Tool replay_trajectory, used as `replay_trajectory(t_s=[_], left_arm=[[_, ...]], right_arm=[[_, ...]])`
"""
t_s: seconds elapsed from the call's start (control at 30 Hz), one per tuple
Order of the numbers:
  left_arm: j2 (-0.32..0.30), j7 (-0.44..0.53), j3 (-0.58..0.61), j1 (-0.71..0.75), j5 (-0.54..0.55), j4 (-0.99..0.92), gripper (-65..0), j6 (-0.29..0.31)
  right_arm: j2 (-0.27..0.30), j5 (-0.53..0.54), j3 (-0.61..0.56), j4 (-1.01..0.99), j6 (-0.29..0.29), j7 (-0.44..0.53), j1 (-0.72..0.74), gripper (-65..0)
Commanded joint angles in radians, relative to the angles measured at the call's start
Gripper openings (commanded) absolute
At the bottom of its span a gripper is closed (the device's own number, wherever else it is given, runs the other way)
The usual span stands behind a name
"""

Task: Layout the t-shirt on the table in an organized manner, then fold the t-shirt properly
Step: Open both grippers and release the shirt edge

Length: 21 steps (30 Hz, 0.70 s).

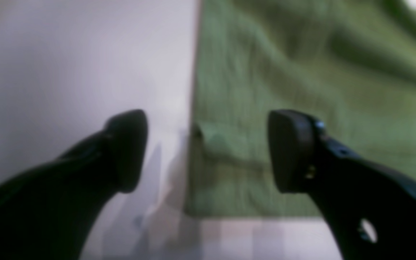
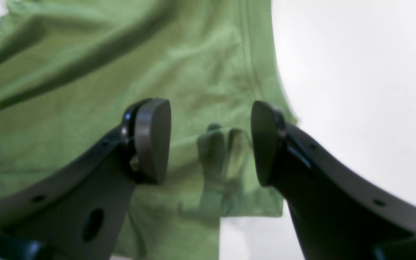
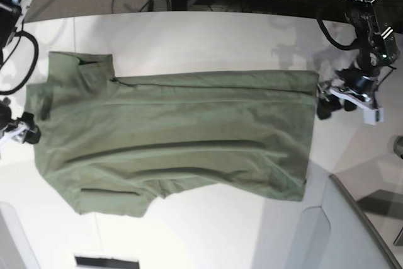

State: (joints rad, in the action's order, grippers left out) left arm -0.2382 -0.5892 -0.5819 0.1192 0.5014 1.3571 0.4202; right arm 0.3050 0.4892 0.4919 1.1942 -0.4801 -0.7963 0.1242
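In the left wrist view, the left gripper [image 1: 208,151] has its two dark fingers spread wide apart and nothing is between them. Below the gap lies the straight edge of the olive-green t-shirt [image 1: 302,90], which covers the right part of this view, while the white table [image 1: 78,65] fills the left part. A small raised pucker of cloth sits at the shirt edge, between the two fingertips, and the corner of the shirt ends just below them. In the right wrist view, the right gripper [image 2: 211,141] is also parted, with its pads facing each other and not pressing any cloth. The t-shirt [image 2: 103,90] lies under it with long soft folds, and its hemmed edge runs down on the right side beside the bare table [image 2: 356,90]. A little standing fold of fabric is seen in the gap between the pads. In the base view, the t-shirt [image 3: 170,137] is spread flat across the middle of the table [image 3: 208,36], lying sideways, with several long creases along its body and a sleeve at the lower left. The left gripper [image 3: 326,106] is just beside the shirt's right edge, and the right gripper [image 3: 28,131] is at the shirt's left edge. A grey angled panel [image 3: 340,225] stands at the lower right, apart from the shirt.
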Motion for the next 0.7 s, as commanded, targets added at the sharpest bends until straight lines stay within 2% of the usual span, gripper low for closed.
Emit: replay_trajectory(t_s=[0.0,0.1,0.2,0.33,0.53,0.67], left_arm=[[-0.025,0.015,-0.034,-0.005,0.010,0.034,-13.3,0.007],[-0.036,0.015,-0.069,0.058,0.004,0.098,-13.5,0.007],[-0.060,0.018,-0.069,0.136,0.001,0.176,-13.5,0.007],[-0.068,0.019,-0.082,0.201,0.009,0.219,-13.5,0.007],[-0.039,0.019,-0.105,0.222,0.010,0.212,-13.5,0.007],[-0.030,0.019,-0.106,0.236,0.010,0.198,-13.5,0.007]], right_arm=[[-0.002,0.009,0.014,0.063,-0.013,-0.042,-0.022,-32.3],[-0.097,0.007,0.138,0.191,-0.013,-0.163,-0.108,-31.7],[-0.148,0.004,0.199,0.230,-0.018,-0.176,-0.182,-31.5],[-0.157,0.003,0.205,0.194,-0.018,-0.174,-0.215,-31.5],[-0.160,0.003,0.205,0.160,-0.019,-0.150,-0.254,-31.5],[-0.185,0.003,0.207,0.129,-0.019,-0.147,-0.272,-31.7]])
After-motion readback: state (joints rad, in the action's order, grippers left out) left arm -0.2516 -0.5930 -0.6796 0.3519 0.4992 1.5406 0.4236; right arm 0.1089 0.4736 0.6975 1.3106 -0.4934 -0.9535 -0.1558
